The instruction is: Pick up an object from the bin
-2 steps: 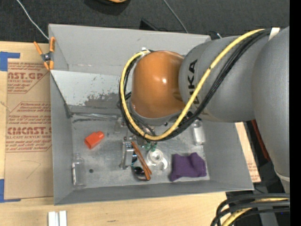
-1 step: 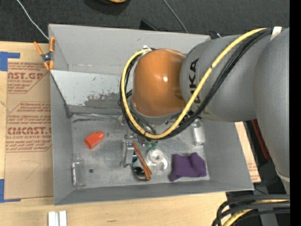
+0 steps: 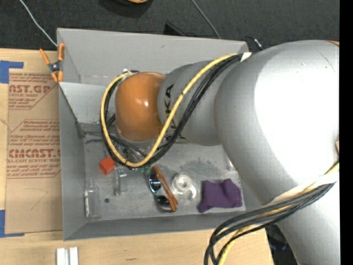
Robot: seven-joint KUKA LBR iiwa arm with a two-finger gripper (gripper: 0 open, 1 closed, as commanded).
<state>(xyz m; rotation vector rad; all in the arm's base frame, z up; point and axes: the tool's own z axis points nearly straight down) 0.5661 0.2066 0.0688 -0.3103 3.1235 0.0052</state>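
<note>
As the arm (image 3: 276, 109) is stretched in from the right across the grey metal bin (image 3: 70, 164), the pincer (image 3: 126, 152) is found down inside it, over the left half of the floor. From above it is largely hidden by the round orange cover (image 3: 138, 106) on the wrist. Yellow and black cables (image 3: 110, 142) are looped round that cover and draped just about the pincer. Whether the pincer is spread wide, drawn narrow or closed on something cannot be told, since the working end is buried under cover and cables.

Now to the things nearby. Closest is a small orange-red block (image 3: 105, 166), seen just beside the pincer, to its left and slightly towards the picture's lower edge. Whether it is touched cannot be told. A little past the pincer, towards the lower edge, a small grey metal piece (image 3: 118, 184) is seen on the floor. Further left of that, near the bin's left wall and well apart from the pincer, a clear plastic piece (image 3: 88, 195) is laid.

To the pincer's lower right, a pair of sunglasses (image 3: 161, 187) with dark lenses and an orange arm is spotted. A clear round plastic thing (image 3: 183, 185) is set right against them on the far side. Beyond it, furthest from the pincer, a crumpled purple cloth (image 3: 220, 195) is tucked close by the arm's big grey body.
</note>
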